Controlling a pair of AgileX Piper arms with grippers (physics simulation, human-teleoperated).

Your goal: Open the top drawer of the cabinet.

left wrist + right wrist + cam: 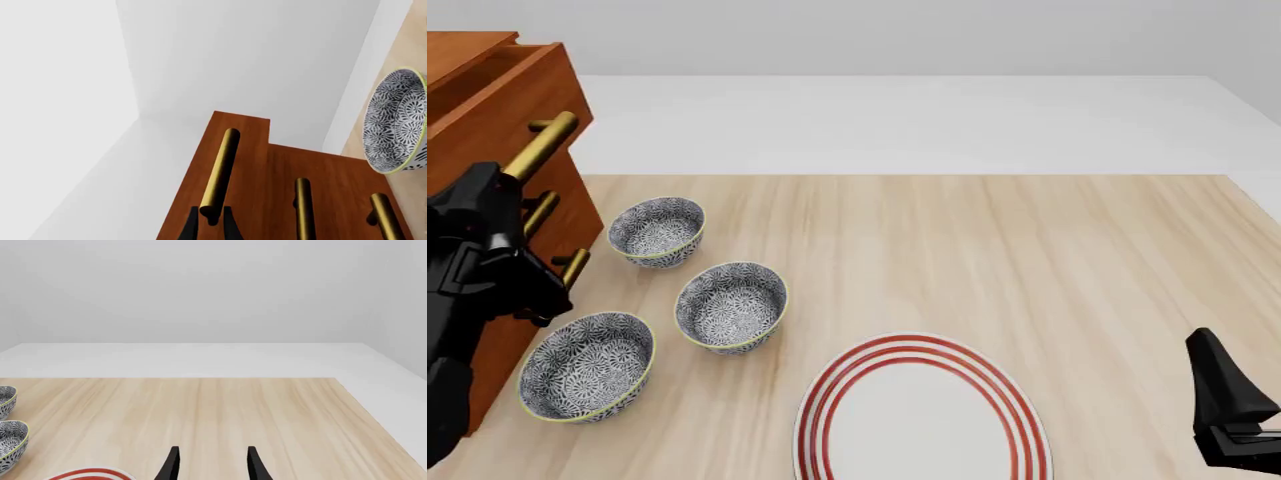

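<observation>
The reddish-brown cabinet [507, 215] stands at the table's left edge. Its top drawer [248, 145] juts forward past the two lower drawer fronts, so it is partly pulled out. A long brass bar handle [221, 170] runs across it. My left gripper [210, 226] is shut on the near end of that handle, one dark finger on each side of the bar. In the front view the left gripper [501, 188] sits against the handle [541, 145], its fingertips hidden by the arm. My right gripper [212, 465] hangs open over the table's right front, holding nothing.
Three patterned bowls [658, 230] [731, 305] [587, 365] sit close in front of the cabinet, right beside my left arm. A red-ringed white plate [921, 415] lies at the front centre. Two lower brass handles [302, 205] [385, 215] show below the top one.
</observation>
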